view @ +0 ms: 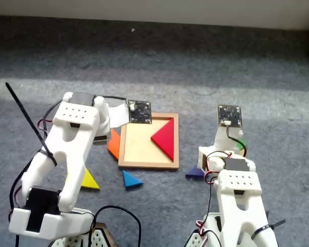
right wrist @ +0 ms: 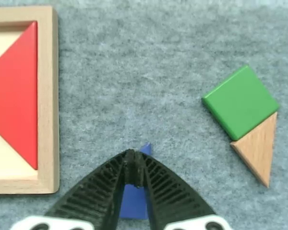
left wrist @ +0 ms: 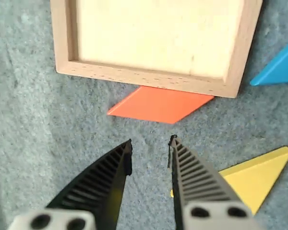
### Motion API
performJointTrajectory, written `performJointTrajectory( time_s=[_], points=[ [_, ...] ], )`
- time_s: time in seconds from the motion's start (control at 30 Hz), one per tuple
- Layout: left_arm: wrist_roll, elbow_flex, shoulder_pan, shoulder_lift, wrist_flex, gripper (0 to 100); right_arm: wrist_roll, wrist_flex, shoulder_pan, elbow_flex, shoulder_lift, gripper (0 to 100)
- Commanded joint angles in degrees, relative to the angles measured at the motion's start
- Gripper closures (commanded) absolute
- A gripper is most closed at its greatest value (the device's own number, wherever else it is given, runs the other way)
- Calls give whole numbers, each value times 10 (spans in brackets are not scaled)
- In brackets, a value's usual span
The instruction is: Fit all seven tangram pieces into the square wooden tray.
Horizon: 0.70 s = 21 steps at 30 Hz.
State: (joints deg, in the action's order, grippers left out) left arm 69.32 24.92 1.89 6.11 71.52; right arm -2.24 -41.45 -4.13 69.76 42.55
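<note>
My right end effector [right wrist: 134, 166] is shut, empty, above a blue piece [right wrist: 133, 203]; my left end effector [left wrist: 150, 143] is released. The orange parallelogram [left wrist: 161, 104] lies lengthwise along the tray [left wrist: 149, 79], which holds a red triangle [right wrist: 14, 96].

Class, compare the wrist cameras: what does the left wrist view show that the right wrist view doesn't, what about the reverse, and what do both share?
Left wrist view, not right: the open left gripper, an orange parallelogram at the wooden tray's outer edge, a yellow triangle, a light blue triangle.
Right wrist view, not left: the right gripper shut and empty above a dark blue piece, a red triangle inside the tray, a green square touching a plain wooden triangle.
Both: the tray and the grey cloth.
</note>
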Motion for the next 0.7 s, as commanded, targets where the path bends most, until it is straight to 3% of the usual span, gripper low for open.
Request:
performJointTrajectory(
  time_s=[0.0, 0.2, 0.5, 0.67],
  points=[
    [-4, -28, -35, 46, 33, 849, -7, 10, 6, -3, 15, 989],
    [-4, 0, -113, 80, 69, 660, -7, 10, 6, -3, 15, 989],
    [109, 51, -214, 28, 69, 653, -7, 10, 6, -3, 14, 989],
    [146, 51, -225, -30, 61, 652, -7, 10, 6, -3, 14, 989]
  ],
)
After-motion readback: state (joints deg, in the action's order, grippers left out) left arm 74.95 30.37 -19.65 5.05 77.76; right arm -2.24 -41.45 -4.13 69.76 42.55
